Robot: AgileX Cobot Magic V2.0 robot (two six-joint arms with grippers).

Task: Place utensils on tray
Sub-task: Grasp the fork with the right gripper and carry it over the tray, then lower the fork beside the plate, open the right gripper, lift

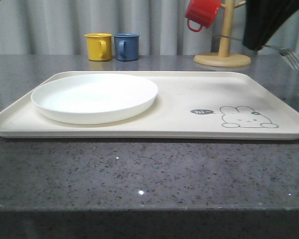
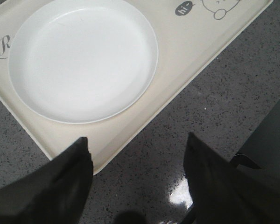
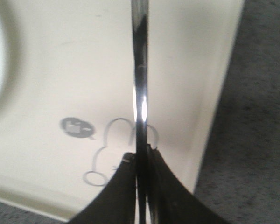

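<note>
The cream tray (image 1: 189, 99) with its bunny drawing (image 1: 248, 117) lies across the middle of the table. High at the back right, my right gripper (image 1: 255, 44) is shut on a shiny silver fork (image 1: 292, 57), whose tines stick out to the right, past the tray's right end. In the right wrist view the fork (image 3: 141, 70) runs edge-on out of the shut gripper (image 3: 141, 156), above the tray (image 3: 60, 70) and near the bunny. My left gripper (image 2: 137, 140) is open and holds nothing, hovering over the grey table just off a tray (image 2: 177, 51) corner.
A round white plate (image 1: 94, 97) fills the tray's left half. Behind the tray stand a yellow mug (image 1: 98, 46) and a blue mug (image 1: 126, 46). A red mug (image 1: 203, 13) hangs on a wooden mug tree (image 1: 224, 45) at the back right.
</note>
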